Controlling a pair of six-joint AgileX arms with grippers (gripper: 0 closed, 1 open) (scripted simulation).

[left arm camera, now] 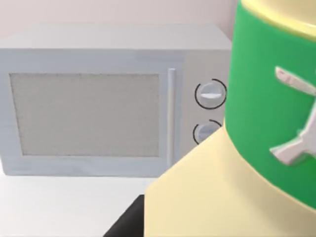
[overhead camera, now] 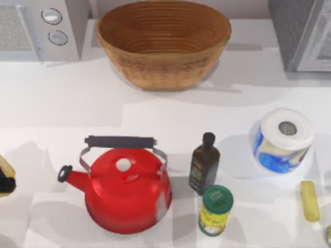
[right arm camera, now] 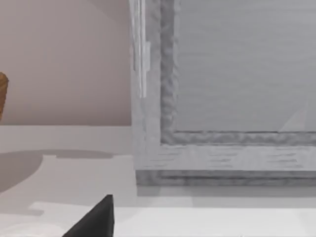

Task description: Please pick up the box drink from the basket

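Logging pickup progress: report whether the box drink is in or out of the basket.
Out. The basket holds nothing; the box drink sits close before the left wrist camera.

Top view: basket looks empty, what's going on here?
The box drink is out of the basket. It sits at the table's left edge in the left gripper, which appears shut on it. In the left wrist view the carton looms close in front of the microwave. The right gripper is parked on the right, facing the grey appliance. The kettle and the other items stand untouched.
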